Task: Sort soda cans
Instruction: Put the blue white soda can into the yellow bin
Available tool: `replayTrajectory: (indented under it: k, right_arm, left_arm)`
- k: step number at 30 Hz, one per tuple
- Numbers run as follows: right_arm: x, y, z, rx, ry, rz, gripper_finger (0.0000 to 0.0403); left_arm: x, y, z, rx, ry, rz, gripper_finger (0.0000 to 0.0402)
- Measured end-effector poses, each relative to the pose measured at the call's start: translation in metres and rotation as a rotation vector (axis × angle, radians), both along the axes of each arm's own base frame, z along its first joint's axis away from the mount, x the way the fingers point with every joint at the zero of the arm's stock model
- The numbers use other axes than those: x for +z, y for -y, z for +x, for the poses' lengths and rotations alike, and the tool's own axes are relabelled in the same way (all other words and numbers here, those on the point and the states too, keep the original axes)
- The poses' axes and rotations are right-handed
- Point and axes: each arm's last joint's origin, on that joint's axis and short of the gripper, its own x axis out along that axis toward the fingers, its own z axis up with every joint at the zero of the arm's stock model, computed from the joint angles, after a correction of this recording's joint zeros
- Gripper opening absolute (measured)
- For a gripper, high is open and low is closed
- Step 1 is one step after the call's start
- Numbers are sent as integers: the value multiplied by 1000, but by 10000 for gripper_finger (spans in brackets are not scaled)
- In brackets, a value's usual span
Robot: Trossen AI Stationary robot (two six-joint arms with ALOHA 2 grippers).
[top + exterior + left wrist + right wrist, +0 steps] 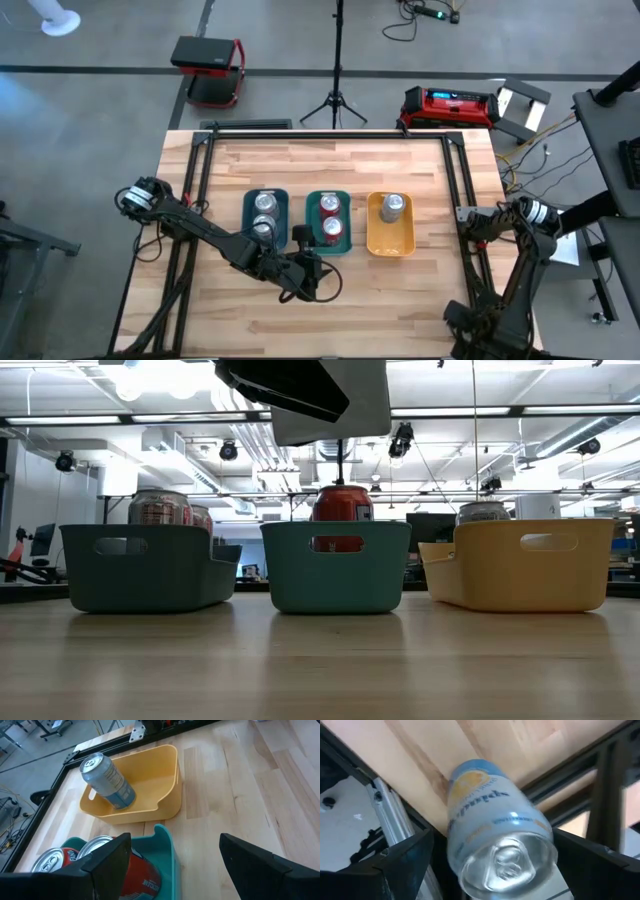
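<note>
Three trays stand in a row mid-table. The dark teal tray holds two silver soda cans. The green tray holds two red cans. The yellow tray holds one silver-blue can, standing upright. My left gripper hovers open over the green tray's near end, with nothing between its fingers. My right gripper is at the table's right edge, shut on a pale blue and silver can. My right gripper holds the pale blue can between its two fingers, one on each side of the body near the top end. The can lies roughly along the fingers, its silver top toward the wrist. It is lifted clear over the table's right edge.
A black metal frame runs along the table's left, far and right edges. Bare wood stretches between the yellow tray and the right edge, and along the near side of the trays.
</note>
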Motion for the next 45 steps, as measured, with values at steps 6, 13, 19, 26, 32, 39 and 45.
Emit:
replayTrajectory:
  k: [6, 13, 19, 26, 32, 39, 45]
  right_arm:
    - [-13, -2, 0, -2, 13, 42, 381]
    - [-13, -1, 0, 12, 13, 39, 346]
    - [-11, 0, 1, 52, 14, 60, 293]
    - [13, 16, 17, 27, 73, 106, 293]
    - [41, 49, 40, 16, 154, 127, 300]
    - [64, 93, 72, 78, 294, 148, 295]
    - [90, 131, 95, 223, 477, 107, 295]
  left_arm:
    - [0, 0, 0, 0, 0, -1, 288]
    - [0, 0, 0, 0, 0, -1, 288]
    - [0, 0, 0, 0, 0, -1, 288]
    - [0, 0, 0, -2, -1, 4, 288]
    - [0, 0, 0, -12, -4, 24, 288]
    - [0, -1, 1, -10, -8, 26, 288]
    - [-1, -2, 0, -9, -21, 34, 288]
